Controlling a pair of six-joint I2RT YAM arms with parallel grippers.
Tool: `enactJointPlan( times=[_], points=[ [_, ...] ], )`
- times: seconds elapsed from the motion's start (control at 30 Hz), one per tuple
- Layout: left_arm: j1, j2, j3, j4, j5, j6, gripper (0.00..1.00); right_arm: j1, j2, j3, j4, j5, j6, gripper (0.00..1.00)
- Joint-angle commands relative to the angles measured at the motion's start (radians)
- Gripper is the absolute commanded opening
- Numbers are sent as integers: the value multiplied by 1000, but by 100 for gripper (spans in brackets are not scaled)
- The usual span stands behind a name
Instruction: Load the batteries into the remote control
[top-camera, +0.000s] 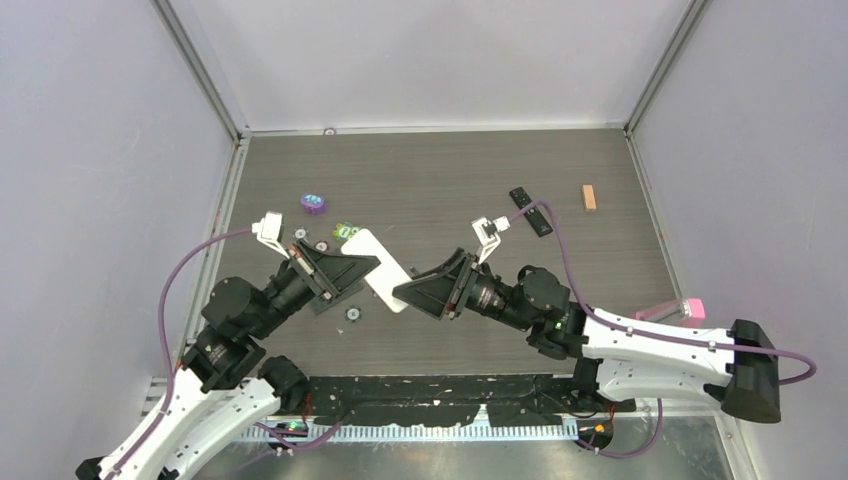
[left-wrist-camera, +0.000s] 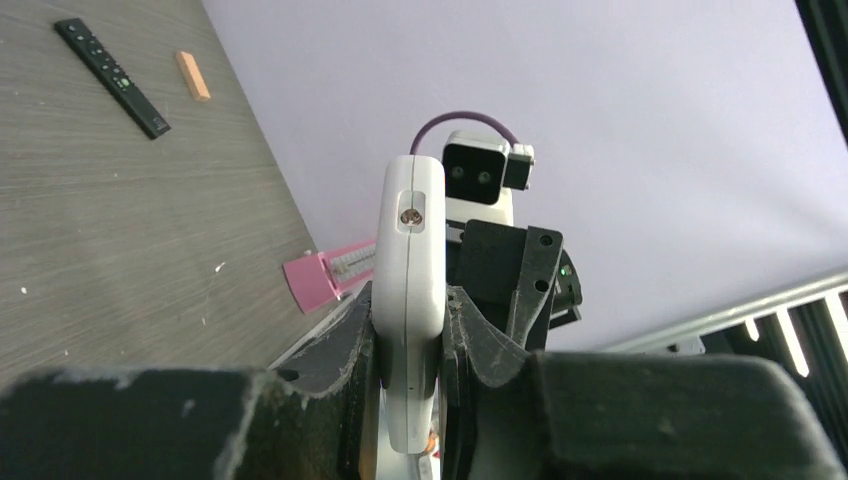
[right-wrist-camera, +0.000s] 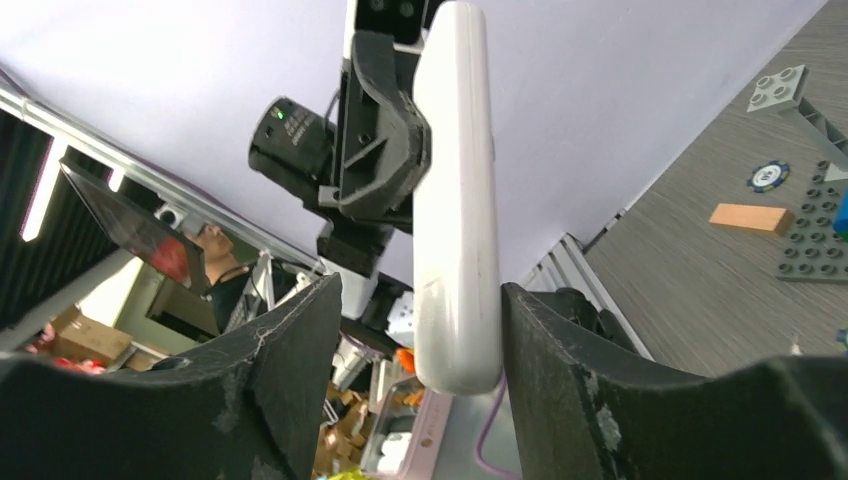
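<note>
Scuffed black left fingers (left-wrist-camera: 335, 360) clench the smooth, round-edged white remote (left-wrist-camera: 410, 260); right fingers (right-wrist-camera: 290, 350) straddle it, released, above the grey woodgrain worktop (top-camera: 450, 170).

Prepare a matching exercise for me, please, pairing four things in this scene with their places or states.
Things:
1. white remote
2. black remote
3. right claw
4. purple piece

Places or states:
A. open, fingers either side of the white remote's end
B. lying on the table near the orange block
C. clamped in the left claw
D. lying on the table's left half

Pairs: 1-C, 2-B, 3-A, 4-D
</note>
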Motion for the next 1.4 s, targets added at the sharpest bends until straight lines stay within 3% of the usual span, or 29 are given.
enactJointPlan(
  times=[0.0, 0.13, 0.27, 0.33, 0.43, 0.5, 0.6, 0.8, 0.93, 1.07, 1.2, 1.33, 1.37],
  points=[
    [1, -40, -33, 118, -108, -89, 0, 20, 53, 27, 178, 78, 61, 60],
    [0, -62, -52, 140, -122, -96, 0, 38, 96, 39, 186, 98, 103, 41],
    [1, -75, -52, 127, -118, -84, 0, 47, 112, 25, 214, 105, 122, 14],
    [1, -80, -53, 106, -99, -80, 11, 47, 113, 43, 179, 82, 115, 7],
    [2, -91, -18, 52, -25, -19, 39, 46, 98, 76, 82, 12, 84, 5],
    [0, -95, 19, -21, 31, 46, 50, 41, 75, 80, 33, -41, 65, 5],
    [1, -99, 41, -58, 117, 91, 56, 23, 38, 90, -37, -130, 48, 5],
    [1, -80, 73, -90, 217, 137, 46, -6, 11, 121, -151, -281, 46, 5],
    [1, -62, 80, -116, 242, 129, 36, -18, 7, 131, -195, -315, 44, 5],
    [1, -45, 46, -41, 285, 80, 25, -32, 11, 138, -216, -305, 41, 5],
    [1, -23, 15, 16, 305, 38, 0, -39, 21, 126, -197, -281, 45, 5],
    [1, -23, -24, 81, 269, -31, 0, -40, 16, 79, -123, -205, 65, 18],
    [1, -29, -36, 97, 254, -49, 0, -40, 13, 70, -110, -170, 69, 28]
  ],
)
